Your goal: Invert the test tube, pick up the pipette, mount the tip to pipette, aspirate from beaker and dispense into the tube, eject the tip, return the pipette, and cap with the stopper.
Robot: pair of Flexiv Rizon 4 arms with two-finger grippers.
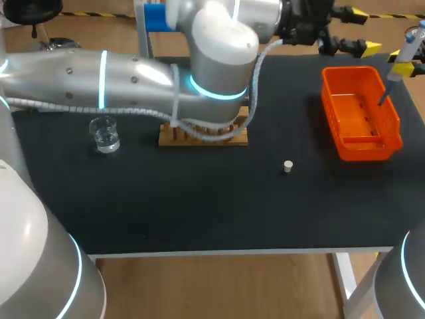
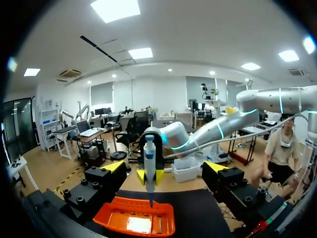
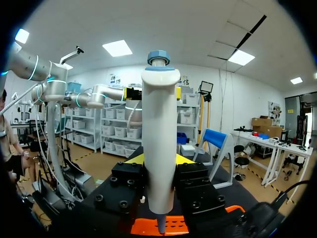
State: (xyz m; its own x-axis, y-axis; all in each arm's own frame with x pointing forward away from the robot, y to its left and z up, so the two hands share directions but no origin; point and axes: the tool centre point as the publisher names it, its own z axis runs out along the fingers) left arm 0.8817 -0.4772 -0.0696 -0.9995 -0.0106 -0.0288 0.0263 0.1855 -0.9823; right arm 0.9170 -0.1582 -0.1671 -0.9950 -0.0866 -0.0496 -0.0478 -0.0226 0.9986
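Recorded smooth white plastic pipette (image 3: pixel 158 134), blue-capped and tapering to a narrow end, clamped upright between fingers of right gripper (image 3: pixel 158 166), narrow end over rectangular orange plastic basket (image 1: pixel 362 143). Found left gripper (image 2: pixel 164 171) jaws wide apart, holding nothing, facing pipette. Noted on matte black table (image 1: pixel 199 206): clear glass beaker (image 1: pixel 105 135), wooden rack (image 1: pixel 202 137), 1 small pale cylindrical stopper (image 1: pixel 287 167).

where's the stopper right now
In the head view the stopper lies on the black table, right of middle, between the wooden rack and the orange bin, nearer the front edge.
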